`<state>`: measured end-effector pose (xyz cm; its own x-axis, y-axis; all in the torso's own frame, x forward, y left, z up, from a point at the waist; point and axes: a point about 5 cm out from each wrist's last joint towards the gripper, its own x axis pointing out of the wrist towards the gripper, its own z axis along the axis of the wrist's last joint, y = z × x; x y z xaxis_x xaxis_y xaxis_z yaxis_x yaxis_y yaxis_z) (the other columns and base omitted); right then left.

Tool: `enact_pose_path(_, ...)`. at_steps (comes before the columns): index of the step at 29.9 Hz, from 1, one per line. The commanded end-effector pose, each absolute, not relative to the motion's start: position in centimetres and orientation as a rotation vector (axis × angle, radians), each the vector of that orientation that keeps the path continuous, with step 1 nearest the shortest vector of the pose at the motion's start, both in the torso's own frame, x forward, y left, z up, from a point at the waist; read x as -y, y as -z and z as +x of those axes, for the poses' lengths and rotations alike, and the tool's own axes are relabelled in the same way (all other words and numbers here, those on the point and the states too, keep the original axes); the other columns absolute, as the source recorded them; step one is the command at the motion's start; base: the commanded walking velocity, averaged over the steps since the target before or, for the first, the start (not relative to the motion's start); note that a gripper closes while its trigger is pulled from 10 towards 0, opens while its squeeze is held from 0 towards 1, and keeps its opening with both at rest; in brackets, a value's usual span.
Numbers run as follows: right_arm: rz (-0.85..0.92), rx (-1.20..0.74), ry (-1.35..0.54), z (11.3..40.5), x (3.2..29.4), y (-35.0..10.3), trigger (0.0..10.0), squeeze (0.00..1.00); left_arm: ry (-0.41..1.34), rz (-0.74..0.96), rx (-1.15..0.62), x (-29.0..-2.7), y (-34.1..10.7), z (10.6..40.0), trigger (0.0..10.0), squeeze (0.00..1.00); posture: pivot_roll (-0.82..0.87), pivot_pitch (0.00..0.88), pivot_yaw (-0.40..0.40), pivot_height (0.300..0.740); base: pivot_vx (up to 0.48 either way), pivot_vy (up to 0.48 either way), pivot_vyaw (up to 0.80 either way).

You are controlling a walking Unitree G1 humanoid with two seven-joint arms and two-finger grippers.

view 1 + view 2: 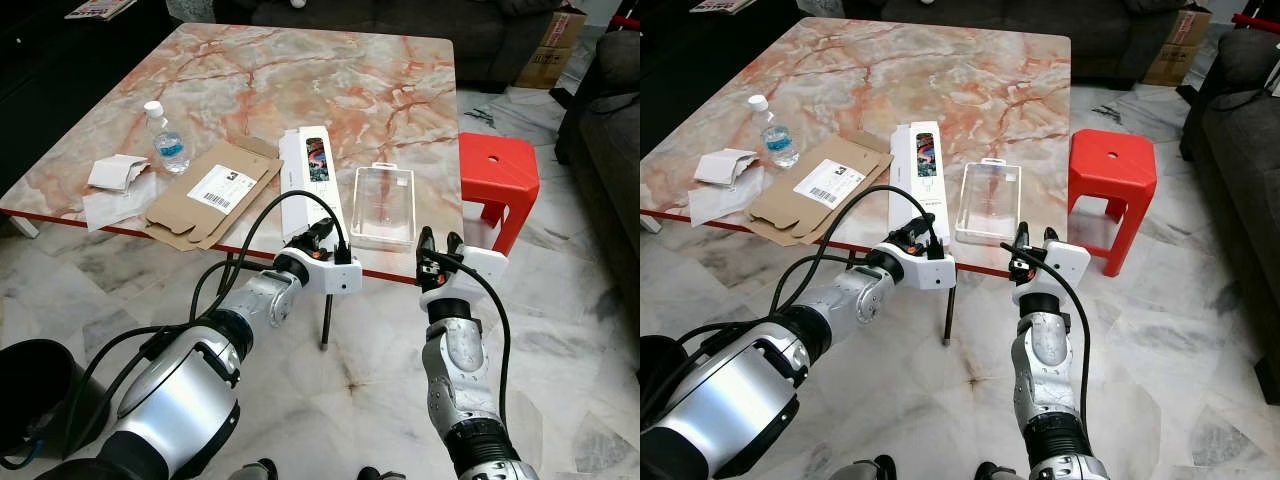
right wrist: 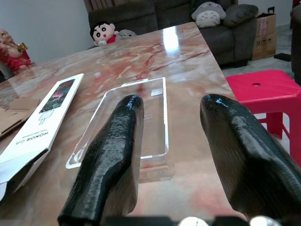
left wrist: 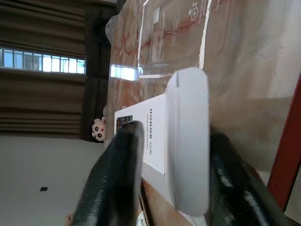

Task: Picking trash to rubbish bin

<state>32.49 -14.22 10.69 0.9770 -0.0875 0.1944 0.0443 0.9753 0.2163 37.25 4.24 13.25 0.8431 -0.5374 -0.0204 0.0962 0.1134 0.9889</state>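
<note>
Trash lies along the marble tabletop's [image 1: 380, 90] near edge: folded white paper [image 1: 117, 172] and a small water bottle [image 1: 167, 140] at the left, then flattened cardboard [image 1: 210, 192], a long white phone box [image 1: 310, 185] and a clear plastic tray [image 1: 383, 207]. A black bin [image 1: 30, 390] stands on the floor at far left. The left gripper [image 1: 318, 236] has its fingers [image 3: 113, 183] open around the white box's near end. The right gripper [image 1: 440, 243] hovers just before the clear tray, its fingers [image 2: 110, 155] spread apart and holding nothing. A red stool [image 1: 498, 170] stands beside the table's right corner.
</note>
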Motion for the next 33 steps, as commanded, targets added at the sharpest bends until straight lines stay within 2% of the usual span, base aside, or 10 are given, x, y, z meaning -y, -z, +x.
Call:
enact_pose_path(1, 0.216, 0.206, 0.073, 32.4, 14.1, -10.6, 10.0, 0.0, 0.496, 1.405, 0.347, -4.8, -12.5, 37.1, 0.0, 0.0, 0.07, 0.106, 0.024, 0.74, 0.0, 0.0, 0.0)
enact_pose_path(21, 0.218, 0.202, 0.069, 32.6, 14.1, -10.7, 10.0, 0.0, 0.459, 1.389, 0.316, -5.6, -12.5, 37.3, 0.0, 0.0, 0.08, 0.121, 0.012, 0.74, 0.0, 0.0, 0.0)
enact_pose_path(26, 0.219, 0.202, 0.071, 32.6, 14.1, -10.7, 10.0, 0.0, 0.353, 1.336, 0.403, -5.9, -14.0, 37.8, 0.0, 0.0, 0.09, 0.123, 0.012, 0.74, 0.0, 0.0, 0.0)
enact_pose_path(27, 0.22, 0.201, 0.071, 32.6, 14.1, -10.7, 10.0, 0.0, 0.292, 1.315, 0.432, -6.3, -14.8, 38.1, 0.6, 0.0, 0.09, 0.123, 0.01, 0.74, 0.0, 0.0, 0.0)
enact_pose_path(28, 0.22, 0.201, 0.071, 32.7, 14.1, -10.7, 10.0, 0.0, 0.275, 1.309, 0.44, -6.4, -15.0, 38.2, 0.6, 0.0, 0.09, 0.123, 0.01, 0.74, 0.0, 0.0, 0.0)
enact_pose_path(29, 0.22, 0.201, 0.07, 32.7, 14.1, -10.7, 10.0, 0.0, 0.251, 1.3, 0.455, -6.5, -15.3, 38.3, 9.5, 0.0, 0.09, 0.123, 0.01, 0.74, 0.0, 0.0, 0.0)
enact_pose_path(30, 0.221, 0.202, 0.069, 32.7, 14.1, -10.7, 10.0, 0.0, 0.237, 1.292, 0.464, -6.6, -15.5, 38.3, 10.0, 0.0, 0.09, 0.123, 0.01, 0.74, 0.0, 0.0, 0.0)
enact_pose_path(33, 0.221, 0.205, 0.065, 32.8, 13.9, -10.9, 10.0, 0.0, 0.184, 1.269, 0.526, -6.8, -16.8, 38.6, 10.0, 0.0, 0.1, 0.123, 0.01, 0.74, 0.0, 0.0, 0.0)
